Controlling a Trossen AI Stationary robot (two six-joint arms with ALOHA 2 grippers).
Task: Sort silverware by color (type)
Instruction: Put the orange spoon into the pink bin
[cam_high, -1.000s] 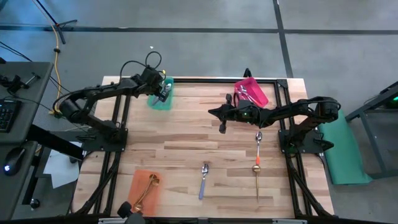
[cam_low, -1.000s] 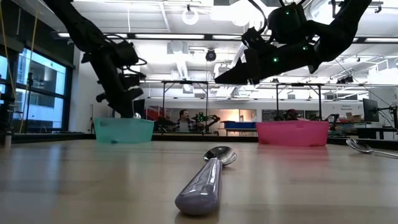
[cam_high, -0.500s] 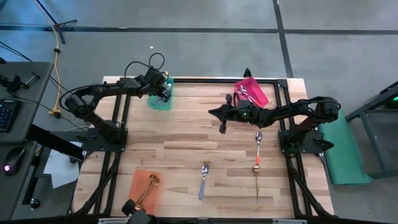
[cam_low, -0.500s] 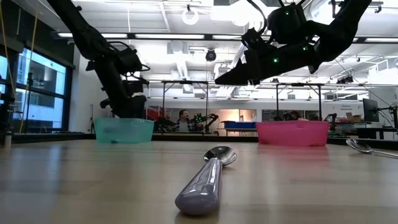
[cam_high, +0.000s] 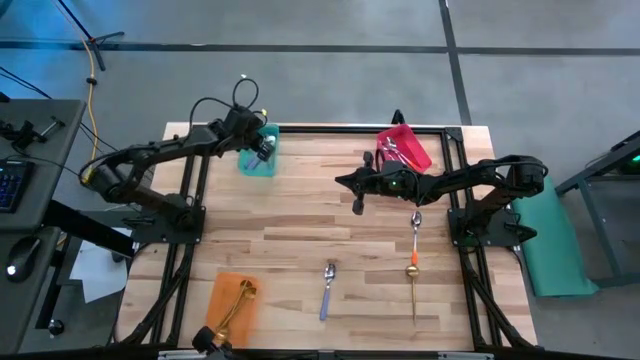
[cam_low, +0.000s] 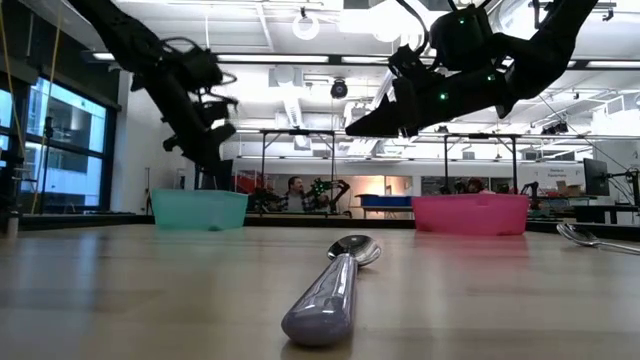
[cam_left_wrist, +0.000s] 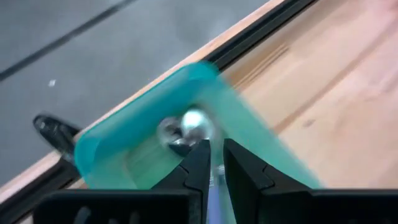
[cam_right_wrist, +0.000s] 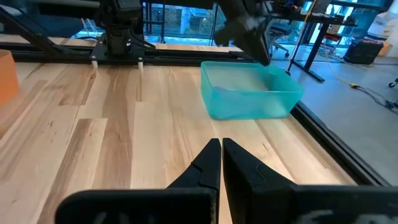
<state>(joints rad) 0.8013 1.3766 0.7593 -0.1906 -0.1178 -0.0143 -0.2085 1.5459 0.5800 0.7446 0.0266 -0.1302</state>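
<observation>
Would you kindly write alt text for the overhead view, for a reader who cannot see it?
From above, the left end effector hovers over a teal bin at the wooden table's far edge, while the right end effector hangs mid-table. A lavender-handled spoon and an orange-handled spoon lie loose.

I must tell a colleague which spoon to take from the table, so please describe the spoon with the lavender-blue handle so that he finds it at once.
Start at the wooden table and go to its near edge, opposite the teal and pink bins. The lavender-blue spoon lies alone in the middle there. The orange-handled spoon lies to its right, and a gold spoon rests in the orange bin to its left.
</observation>
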